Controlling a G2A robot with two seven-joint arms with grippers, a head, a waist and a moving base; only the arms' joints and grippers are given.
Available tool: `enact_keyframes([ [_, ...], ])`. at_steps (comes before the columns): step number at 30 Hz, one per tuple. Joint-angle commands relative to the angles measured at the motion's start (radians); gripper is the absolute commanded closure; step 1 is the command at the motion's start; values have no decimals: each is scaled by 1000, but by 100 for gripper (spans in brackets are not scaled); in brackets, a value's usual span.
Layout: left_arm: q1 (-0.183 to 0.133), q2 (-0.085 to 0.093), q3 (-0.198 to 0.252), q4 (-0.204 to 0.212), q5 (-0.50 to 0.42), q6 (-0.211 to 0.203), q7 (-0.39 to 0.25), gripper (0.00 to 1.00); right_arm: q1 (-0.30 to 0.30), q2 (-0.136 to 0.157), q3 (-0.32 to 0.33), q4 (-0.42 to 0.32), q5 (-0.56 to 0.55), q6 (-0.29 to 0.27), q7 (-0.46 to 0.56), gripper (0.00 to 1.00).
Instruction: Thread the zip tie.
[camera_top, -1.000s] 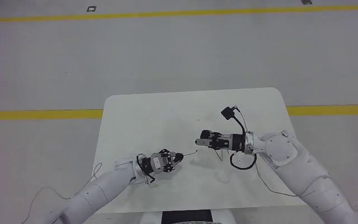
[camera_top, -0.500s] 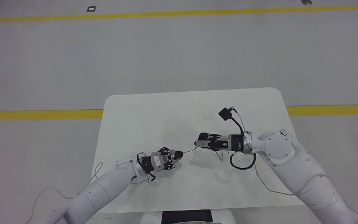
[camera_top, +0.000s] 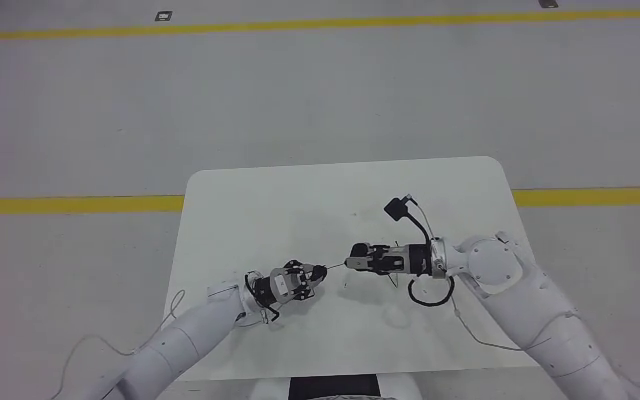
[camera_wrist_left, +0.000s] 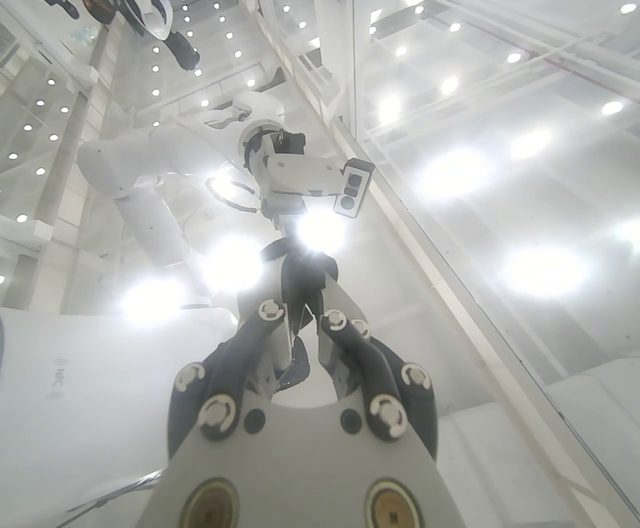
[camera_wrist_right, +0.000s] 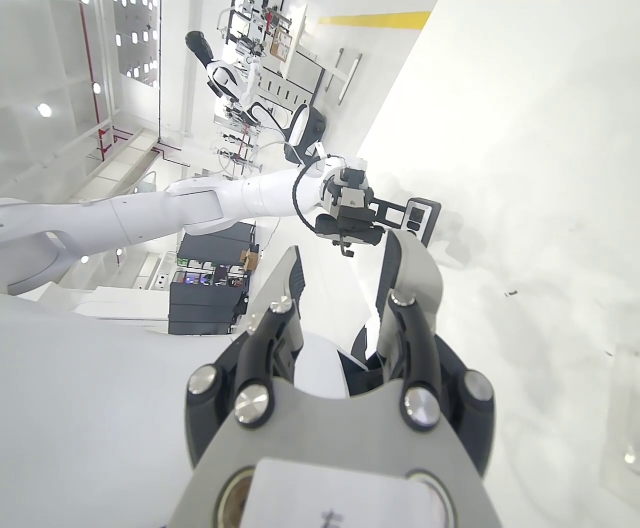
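Left pincer (camera_top: 300, 281) is seen low over the white surface (camera_top: 250, 210), near its front edge, closed narrow on the zip tie (camera_top: 330, 268). The zip tie is held off the surface as a thin dark strip running from the left pincer towards the right pincer (camera_top: 354, 263). Its free end is seen at the right pincer's tips; contact cannot be told.

Right pincer (camera_wrist_right: 345, 250) is held wide, nothing gripped, its fingers (camera_wrist_right: 400, 265) spread on either side of the line to the left pincer (camera_wrist_right: 350, 220). A short dark stub is seen under the left pincer there, pointing at the right pincer; too small to be told for sure as the strip's tip.

In the left wrist view the left pincer (camera_wrist_left: 300, 290) is shown with its fingers drawn together. The tips are washed out by glare from the ceiling lights (camera_wrist_left: 320, 230), so the strip cannot be made out there.

Around:
- A black wrist camera (camera_top: 400, 206) is raised above the right arm.
- A black cable (camera_top: 435, 292) is looped under that wrist.
- A small dark speck (camera_wrist_right: 510, 293) lies on the surface beside the right pincer.
- Grey floor (camera_top: 320, 100) with yellow lines (camera_top: 300, 24) is seen beyond the surface.
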Motion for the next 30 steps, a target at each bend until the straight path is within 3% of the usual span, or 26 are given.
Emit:
enact_keyframes([
  [1,0,-1,1,1,0,0,-1,100,0,-3,1,3,-3,0,0,69],
  [30,-11,1,18,12,0,0,-9,100,5,-45,15,40,8,0,49,85],
])
